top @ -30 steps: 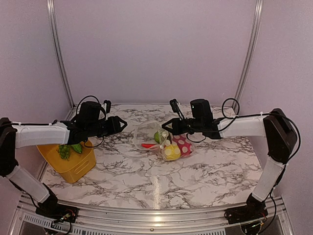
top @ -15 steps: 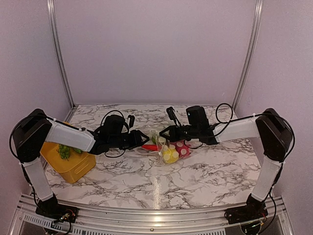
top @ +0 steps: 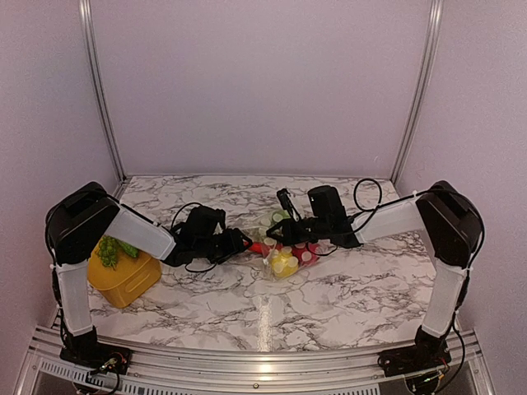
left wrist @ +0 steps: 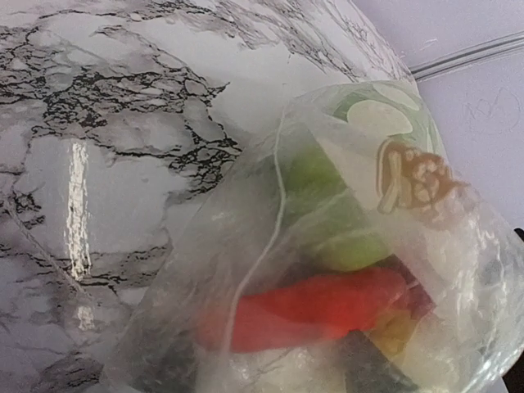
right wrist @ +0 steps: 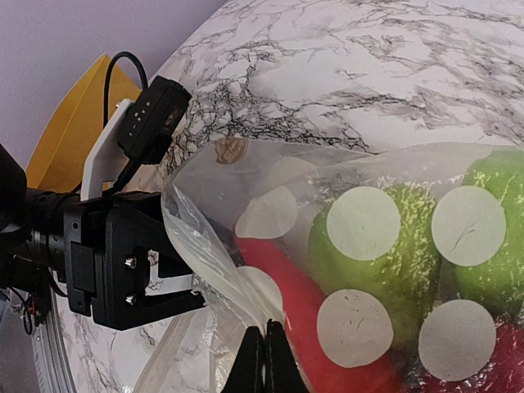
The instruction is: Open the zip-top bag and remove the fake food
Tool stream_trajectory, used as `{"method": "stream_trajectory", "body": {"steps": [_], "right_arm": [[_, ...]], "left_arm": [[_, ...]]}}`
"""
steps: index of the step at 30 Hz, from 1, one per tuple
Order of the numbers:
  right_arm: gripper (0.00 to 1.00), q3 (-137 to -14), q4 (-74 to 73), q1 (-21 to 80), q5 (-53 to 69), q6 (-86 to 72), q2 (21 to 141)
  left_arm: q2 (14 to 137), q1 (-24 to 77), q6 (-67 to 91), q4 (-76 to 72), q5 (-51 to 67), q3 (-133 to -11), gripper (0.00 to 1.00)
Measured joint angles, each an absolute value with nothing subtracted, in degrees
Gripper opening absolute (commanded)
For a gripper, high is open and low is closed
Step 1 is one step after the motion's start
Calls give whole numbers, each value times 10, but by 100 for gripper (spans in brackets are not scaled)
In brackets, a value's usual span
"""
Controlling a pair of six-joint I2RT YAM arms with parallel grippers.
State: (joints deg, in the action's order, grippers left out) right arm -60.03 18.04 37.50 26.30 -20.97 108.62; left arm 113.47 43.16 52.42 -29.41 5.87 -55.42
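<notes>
The zip-top bag (top: 286, 248) lies mid-table, clear with pale dots, holding fake food: a red pepper (left wrist: 319, 307), green pieces (left wrist: 337, 223) and a yellow piece (top: 284, 263). My right gripper (top: 276, 234) is shut on a fold of the bag's edge, as its wrist view (right wrist: 264, 360) shows. My left gripper (top: 240, 243) is at the bag's left end. Its fingers (left wrist: 378, 372) show dark and apart through the plastic. In the right wrist view the left gripper (right wrist: 184, 274) stands open with the bag's edge at its jaws.
A yellow basket (top: 132, 284) stands at the left edge with a green leafy toy (top: 111, 251) in it, also seen in the right wrist view (right wrist: 70, 135). Metal posts rise at the back corners.
My left arm has swung right from the basket side to the bag's left end. My right gripper has shifted the bag slightly left and nearer.
</notes>
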Motion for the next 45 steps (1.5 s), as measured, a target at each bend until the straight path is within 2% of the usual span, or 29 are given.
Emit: {"method": "stream_trajectory", "body": {"steps": [7,9,12,18,26,37,45], "right_arm": [[0,-600,180,377,263,-210,1087],[0,-600,180,377,263,-210,1087],[0,-598,181,377,263,-210,1087],[0,-592,181,377,263,-210,1087],[0,-592,180,377,258,-209,1084],[0,-581,180,377,244,-210,1065],[0,-564,180,372,229,-210,1029]], "left_arm": [[1165,426,551,-337,50,-565,61],[1171,424,561,-351,46,-565,57],[1181,420,574,-379,41,-565,48],[1218,412,601,-451,40,-565,21],[1216,405,616,-532,48,-548,0],[1052,405,557,-514,-13,-455,0],[932,405,470,-406,-73,-448,0]]}}
